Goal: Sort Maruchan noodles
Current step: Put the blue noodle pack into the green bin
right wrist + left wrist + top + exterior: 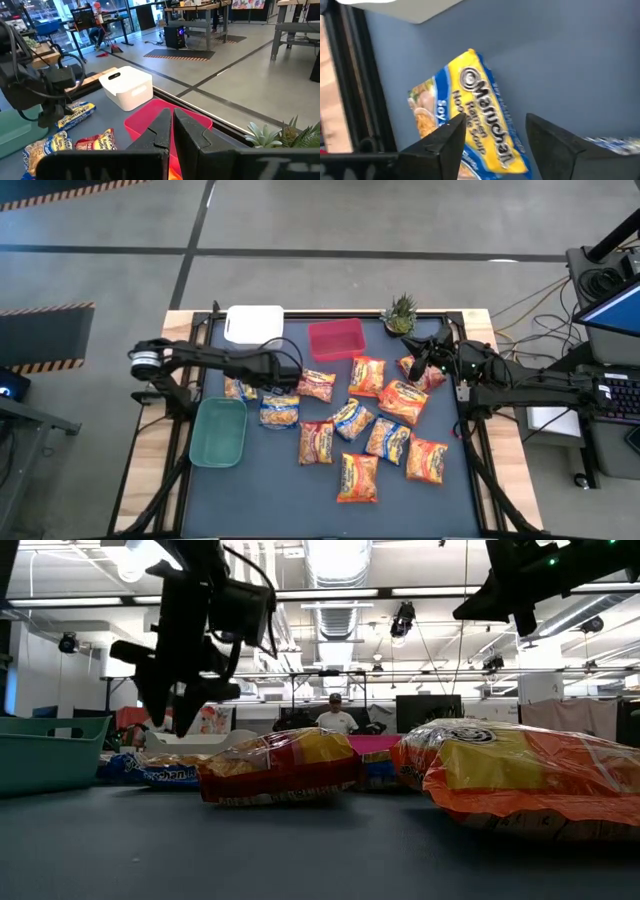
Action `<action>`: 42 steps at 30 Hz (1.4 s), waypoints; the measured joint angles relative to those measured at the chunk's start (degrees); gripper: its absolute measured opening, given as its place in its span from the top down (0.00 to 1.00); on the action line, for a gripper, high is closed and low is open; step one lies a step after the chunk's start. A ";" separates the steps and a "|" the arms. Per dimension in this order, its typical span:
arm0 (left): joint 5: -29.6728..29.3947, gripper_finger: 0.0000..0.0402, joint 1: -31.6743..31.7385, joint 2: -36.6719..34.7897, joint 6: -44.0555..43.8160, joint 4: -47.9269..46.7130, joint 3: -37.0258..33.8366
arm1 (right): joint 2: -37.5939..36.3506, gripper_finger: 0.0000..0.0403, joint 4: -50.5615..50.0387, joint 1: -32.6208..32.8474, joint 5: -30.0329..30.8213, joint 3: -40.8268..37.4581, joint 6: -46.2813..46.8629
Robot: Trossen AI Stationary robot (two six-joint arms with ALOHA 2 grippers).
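Near edge of the table: an orange packet [357, 477] lies closest to the front, with another orange one [426, 459] just beside it toward the right edge.
Middle of the table: the Maruchan noodles [350, 418] are scattered here, orange, red and yellow-blue packets, some touching or overlapping.
Green bin [219, 431]: it sits near the table's left edge, beside the pile.
My left hand [290, 372]: it hangs above the table left of the pile; my fingers [451, 134] stand apart with nothing between them, over a yellow-blue packet [470, 117] that lies flat on the table below.
My right hand [420, 358]: it hangs above the packets near the far right of the table, fingers pressed together, holding nothing.
Red bin [335, 339]: it stands at the far edge, mid-table.
White bin [253, 323]: it stands at the far edge, left of the red bin.
Potted plant [400, 314]: near the far right corner.
Beyond the table: a person [335, 715] sits far back in the room.
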 joint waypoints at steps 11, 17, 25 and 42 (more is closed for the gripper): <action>-4.99 0.55 0.00 4.88 -3.18 2.98 -1.28 | 0.00 0.98 0.00 -0.02 0.00 0.00 -1.30; -5.99 0.55 0.00 9.05 -4.46 2.48 -1.28 | 0.00 0.98 0.00 -0.01 0.02 0.00 -1.30; -7.00 0.55 0.00 13.54 -5.41 1.85 -1.38 | 0.00 0.98 0.00 -0.02 0.04 0.00 -2.18; -8.11 0.93 -0.09 16.07 -5.31 1.83 -0.02 | 0.00 0.98 0.07 -0.02 0.09 -0.02 -3.11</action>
